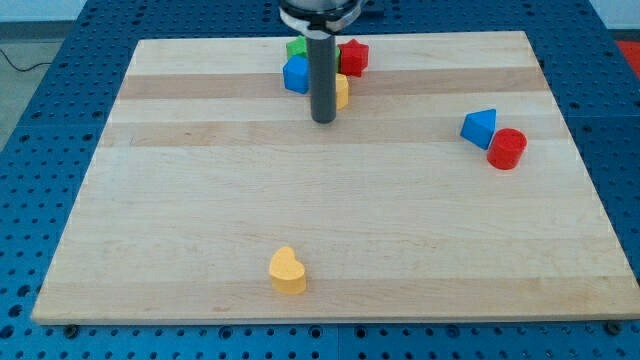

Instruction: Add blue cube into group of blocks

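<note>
Surface (330, 240) mostly bare below the group. Tool is a plain rod with nothing to open or clamp; my tip (323, 121) sits just below-right of blue cube (296, 75). Cube already touches green block (296, 48), near red star (353, 57) and yellow block (341, 90), close to top edge.

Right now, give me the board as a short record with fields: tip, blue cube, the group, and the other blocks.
tip: my tip is just below the top cluster
blue cube: blue cube left of the rod, in the cluster
group: green block, red star, yellow block
right side: blue triangular block touching red cylinder
bottom: yellow heart, alone
</note>
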Controlling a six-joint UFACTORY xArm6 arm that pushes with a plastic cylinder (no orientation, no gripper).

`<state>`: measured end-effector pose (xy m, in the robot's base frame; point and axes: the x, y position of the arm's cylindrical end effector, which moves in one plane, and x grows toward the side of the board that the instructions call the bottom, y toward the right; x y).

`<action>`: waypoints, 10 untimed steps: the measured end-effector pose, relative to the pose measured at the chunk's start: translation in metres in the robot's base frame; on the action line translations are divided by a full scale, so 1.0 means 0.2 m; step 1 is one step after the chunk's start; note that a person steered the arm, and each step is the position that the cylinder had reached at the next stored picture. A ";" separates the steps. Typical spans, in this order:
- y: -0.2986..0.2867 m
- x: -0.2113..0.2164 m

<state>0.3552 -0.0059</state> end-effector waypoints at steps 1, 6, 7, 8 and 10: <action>0.01 -0.12; 0.55 0.05; 0.95 -0.06; 1.38 -0.06; 1.49 0.24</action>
<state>0.4039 0.2926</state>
